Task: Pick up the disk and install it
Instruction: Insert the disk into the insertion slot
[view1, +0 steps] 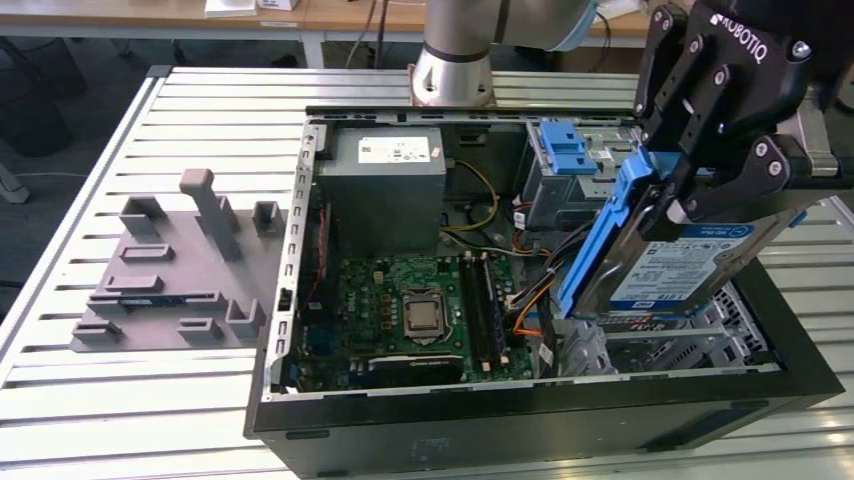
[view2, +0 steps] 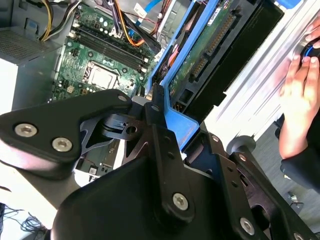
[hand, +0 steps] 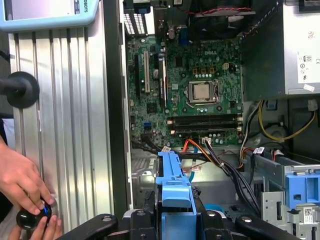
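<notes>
The gripper (view1: 694, 195) clenches the disk (view1: 674, 265), held tilted on edge over the case (view1: 534, 405), at the motherboard's (view1: 414, 310) three o'clock in the exterior view.

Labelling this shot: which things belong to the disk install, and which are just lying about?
Job: black claw, shut on the silver hard drive in a blue plastic carrier; open black computer case.
Just there: grey moulded plastic fixture; grey metal box with white sticker.

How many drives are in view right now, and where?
1: the disk, clamped in the gripper, hangs tilted over the open computer case at the exterior view's right. The metal cage beside it may hide another.
</notes>
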